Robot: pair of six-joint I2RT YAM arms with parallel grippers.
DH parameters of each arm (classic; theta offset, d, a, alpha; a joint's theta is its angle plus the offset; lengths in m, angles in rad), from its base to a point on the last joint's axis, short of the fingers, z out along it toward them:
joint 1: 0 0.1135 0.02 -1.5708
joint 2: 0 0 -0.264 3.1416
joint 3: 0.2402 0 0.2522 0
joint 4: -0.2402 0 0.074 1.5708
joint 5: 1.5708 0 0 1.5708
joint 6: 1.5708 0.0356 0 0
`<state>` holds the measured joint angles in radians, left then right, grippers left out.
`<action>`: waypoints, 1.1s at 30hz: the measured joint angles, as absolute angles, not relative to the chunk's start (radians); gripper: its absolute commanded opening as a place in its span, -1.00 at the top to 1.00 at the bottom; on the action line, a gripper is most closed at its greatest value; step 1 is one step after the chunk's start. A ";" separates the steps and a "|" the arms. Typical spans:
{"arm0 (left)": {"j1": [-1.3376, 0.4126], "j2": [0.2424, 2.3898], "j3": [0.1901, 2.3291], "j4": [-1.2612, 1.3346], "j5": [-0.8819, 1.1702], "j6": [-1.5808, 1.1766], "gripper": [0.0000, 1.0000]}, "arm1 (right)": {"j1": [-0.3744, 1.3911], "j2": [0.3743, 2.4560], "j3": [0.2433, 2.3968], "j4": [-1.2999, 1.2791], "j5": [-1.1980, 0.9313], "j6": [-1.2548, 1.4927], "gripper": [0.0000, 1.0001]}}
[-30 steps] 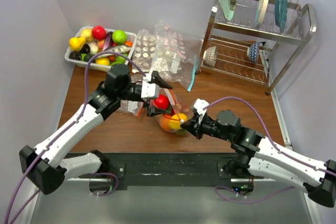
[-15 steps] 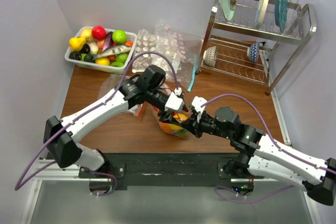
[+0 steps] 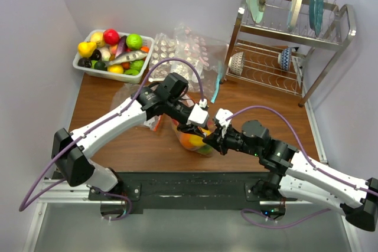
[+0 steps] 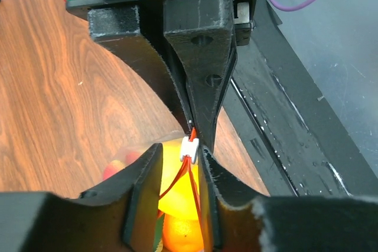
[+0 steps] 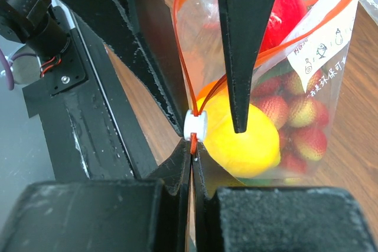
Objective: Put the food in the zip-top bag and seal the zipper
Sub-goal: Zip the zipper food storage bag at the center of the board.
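The zip-top bag stands on the wooden table, holding food: a yellow lemon, a red apple, red lychees and an orange. Its orange-red zipper gapes open, its two strips meeting at a white slider. My right gripper is shut on the zipper's end tab just behind that slider. My left gripper comes from the opposite side. Its jaws are narrow but still apart, straddling both strips right behind the slider. In the top view the two grippers meet nose to nose.
A white bin of other toy foods sits at the back left. Spare clear bags lie beside it, one with a teal strip. A dish rack with plates fills the back right. A black rail runs along the near edge.
My left gripper has swung right from beside the bag to its mouth, and its jaws have narrowed round the zipper. The right gripper has held still.
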<state>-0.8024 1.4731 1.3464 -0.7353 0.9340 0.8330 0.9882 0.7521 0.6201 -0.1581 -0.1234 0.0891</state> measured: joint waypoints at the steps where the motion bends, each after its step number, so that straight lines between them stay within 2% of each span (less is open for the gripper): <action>1: -0.805 1.473 1.347 -0.737 0.934 0.833 0.39 | 0.988 0.752 0.620 -0.158 -0.123 0.089 1.00; 3: -0.809 1.474 1.349 -0.743 0.931 0.833 0.40 | 0.988 0.752 0.620 -0.160 -0.123 0.089 1.00; 6: -0.813 1.474 1.350 -0.748 0.929 0.833 0.31 | 0.988 0.752 0.620 -0.162 -0.123 0.089 1.00; 9: -0.815 1.474 1.350 -0.750 0.929 0.832 0.37 | 0.988 0.752 0.620 -0.164 -0.123 0.089 1.00; 12: -0.818 1.474 1.350 -0.750 0.929 0.832 0.49 | 0.988 0.752 0.620 -0.164 -0.122 0.089 1.00; 14: -0.822 1.475 1.350 -0.751 0.930 0.831 0.66 | 0.988 0.752 0.620 -0.165 -0.122 0.089 1.00; 16: -0.828 1.478 1.351 -0.754 0.929 0.832 0.94 | 0.988 0.752 0.620 -0.165 -0.120 0.089 1.00; 17: -0.830 1.480 1.352 -0.756 0.929 0.833 1.00 | 0.988 0.752 0.620 -0.167 -0.120 0.089 1.00; 26: -0.847 1.507 1.382 -0.787 0.888 0.841 1.00 | 0.988 0.741 0.620 -0.198 -0.089 0.090 1.00; 33: -0.857 1.499 1.385 -0.755 0.860 0.839 1.00 | 0.988 0.639 0.599 -0.207 -0.027 0.095 1.00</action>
<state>-0.8566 1.4990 1.3846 -0.7547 0.8597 0.8387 0.9882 0.6392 0.5987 -0.2073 -0.0265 0.0952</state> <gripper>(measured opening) 0.077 0.007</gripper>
